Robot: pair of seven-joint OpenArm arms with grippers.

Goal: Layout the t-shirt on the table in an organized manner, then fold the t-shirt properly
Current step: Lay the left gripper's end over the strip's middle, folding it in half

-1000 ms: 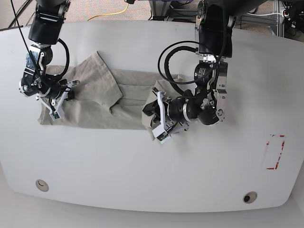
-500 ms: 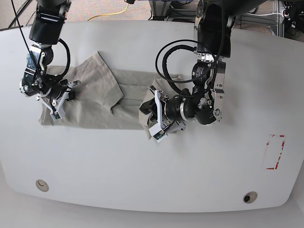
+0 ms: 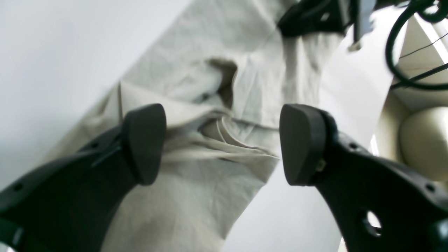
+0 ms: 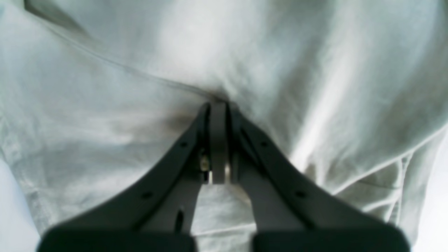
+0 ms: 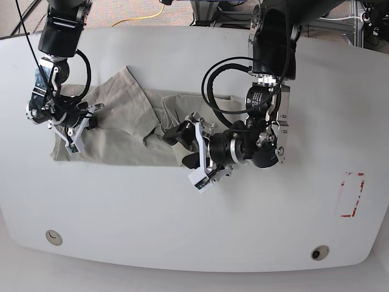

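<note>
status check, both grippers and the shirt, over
Left gripper open above the t-shirt's bunched edge, holding nothing. Right gripper shut on the t-shirt. T-shirt partly folded, wrinkled on the table. Nothing in the way.

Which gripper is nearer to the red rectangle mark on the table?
The left gripper. It is open over the t-shirt near the table's middle, well short of the red rectangle mark. The right gripper pinches the shirt at the far opposite side.

My claws (image 3: 222,143) are black; the t-shirt (image 5: 115,131) is plain light khaki-grey, unprinted; the table (image 5: 182,225) is white, bearing a red-outlined rectangle mark (image 5: 351,194); a yellow cable (image 5: 149,15) lies beyond.
</note>
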